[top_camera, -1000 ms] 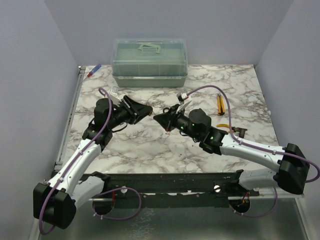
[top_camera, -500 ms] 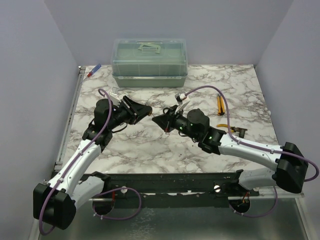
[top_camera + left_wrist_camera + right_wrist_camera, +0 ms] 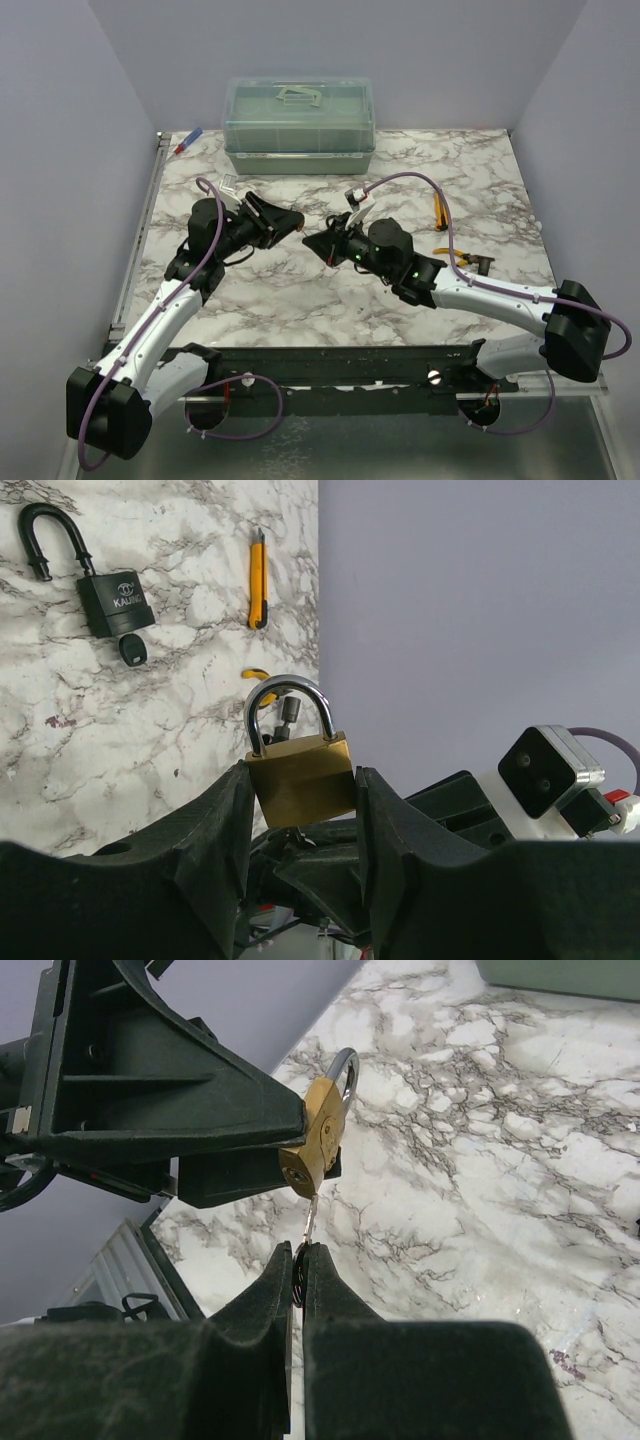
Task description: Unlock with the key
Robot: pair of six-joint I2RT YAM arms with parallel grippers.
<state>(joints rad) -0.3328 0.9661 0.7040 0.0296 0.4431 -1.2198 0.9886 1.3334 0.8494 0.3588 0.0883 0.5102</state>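
Note:
A small brass padlock (image 3: 300, 777) is clamped by its body between the fingers of my left gripper (image 3: 302, 772), shackle pointing away from the wrist. In the right wrist view the same padlock (image 3: 322, 1138) shows its keyhole face. My right gripper (image 3: 300, 1248) is shut on the key's dark head, and the key's thin metal blade (image 3: 311, 1218) sticks out toward the padlock. The blade tip meets the padlock's bottom face just beside the keyhole; whether it has entered I cannot tell. From above, the left gripper (image 3: 290, 222) and right gripper (image 3: 312, 242) meet tip to tip over mid-table.
A black padlock (image 3: 115, 600) lies on the marble with a small black-headed key at its base; from above the black padlock (image 3: 478, 263) lies mostly hidden by my right arm. A yellow utility knife (image 3: 440, 210) lies at the right, a green lidded box (image 3: 299, 125) at the back, a pen (image 3: 187, 141) back left.
My right arm has crept left toward the left gripper, bringing the key up to the padlock. The left arm has held still.

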